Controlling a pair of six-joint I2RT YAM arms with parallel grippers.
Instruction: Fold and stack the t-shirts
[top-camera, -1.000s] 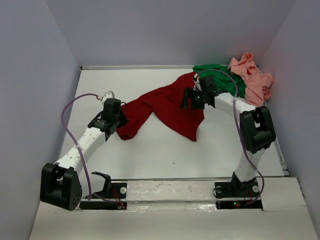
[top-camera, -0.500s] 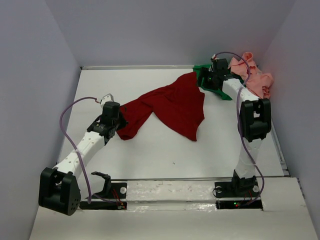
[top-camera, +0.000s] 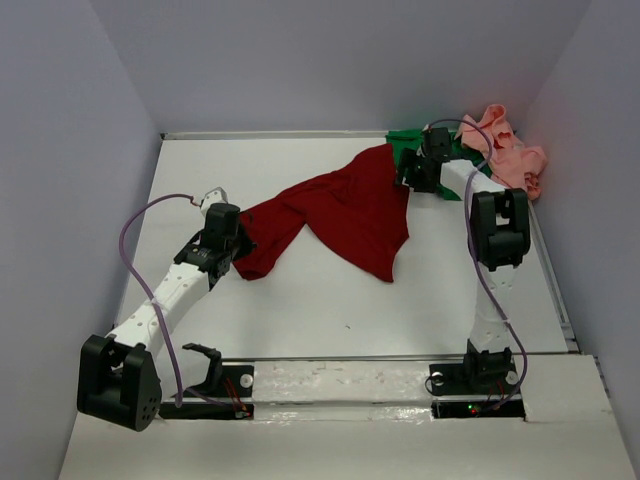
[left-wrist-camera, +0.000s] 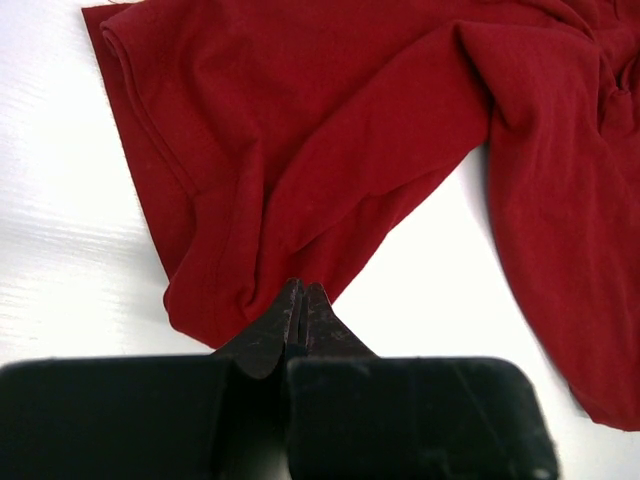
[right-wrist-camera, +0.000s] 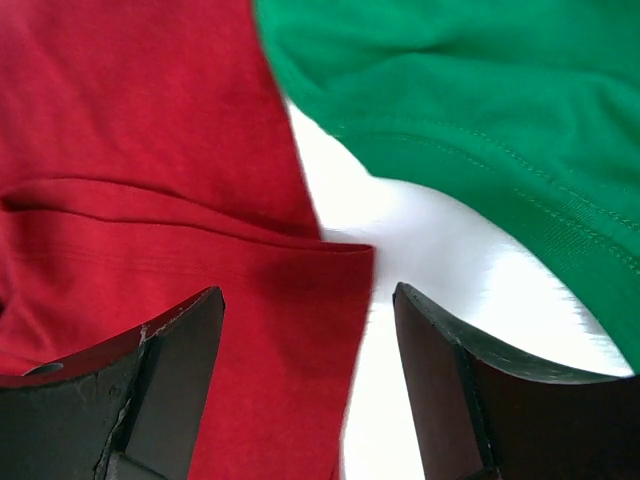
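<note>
1. One flat white tabletop (top-camera: 300, 320), walled on three sides, carries all the cloth.
2. Dark red short-sleeved cloth t-shirt (top-camera: 345, 210): it lies spread but rumpled across the middle of the table, running from beside the left arm to the far edge, right of centre. It looks soft, light and limp, so it would probably sag and crease wherever it is lifted. A pinch at a hem corner or shoulder seam seems the surest hold, ideally two corners at once to keep the panel flat.
3. Salmon pink cloth t-shirt (top-camera: 512, 155): bunched in the far right corner against the wall, touching the green one.
4. Bright green cloth t-shirt (right-wrist-camera: 480, 90): it sits between the red and the pink shirts, largely hidden behind the right arm. Its stitched hem lies just beside the red shirt's corner, with a strip of bare table between them.
5. Right gripper (right-wrist-camera: 308, 295): the jaws stand wide apart and empty, poised over the red shirt's far corner. One finger is above cloth, the other above bare table.
6. Left gripper (left-wrist-camera: 300, 298): the jaws are pressed together at the red shirt's near left edge. Their tips overlap the fabric, but whether cloth is caught between them cannot be told.
</note>
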